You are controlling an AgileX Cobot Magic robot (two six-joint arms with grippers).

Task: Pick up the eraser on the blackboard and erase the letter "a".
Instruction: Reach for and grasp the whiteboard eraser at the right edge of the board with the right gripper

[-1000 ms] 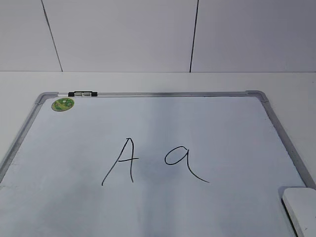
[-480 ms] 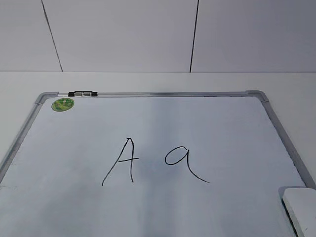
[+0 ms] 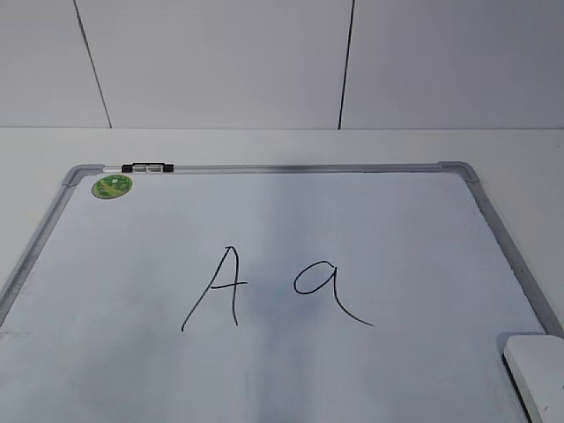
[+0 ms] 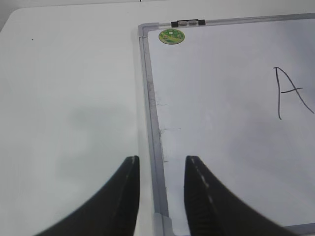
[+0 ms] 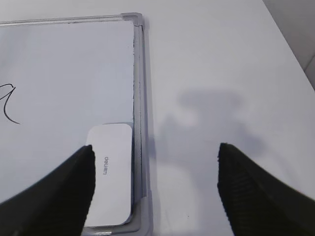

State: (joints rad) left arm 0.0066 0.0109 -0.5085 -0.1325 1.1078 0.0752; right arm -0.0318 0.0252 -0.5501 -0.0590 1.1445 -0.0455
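Change: we see nothing moved since the earlier frames.
Eraser [image 5: 110, 174]: flat in the board's [image 3: 493, 220] near right corner, untouched.
Letter "a" [image 3: 328, 289]: whole, right of the "A" [image 3: 220, 286].
Right gripper [image 5: 155, 184]: spread wide, empty.
Left gripper [image 4: 161, 184]: slightly parted, empty, over the frame.

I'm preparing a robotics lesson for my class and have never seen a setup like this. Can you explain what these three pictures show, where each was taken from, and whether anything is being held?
This is a two-armed robot at a table. The exterior view looks down at a slant on the blackboard, which bears a capital "A" and the letter "a". The other two come from cameras on the wrists. The left gripper hangs open over the board's left frame. The right gripper is wide open above the eraser, which lies in the board's near right corner. Nothing is held.
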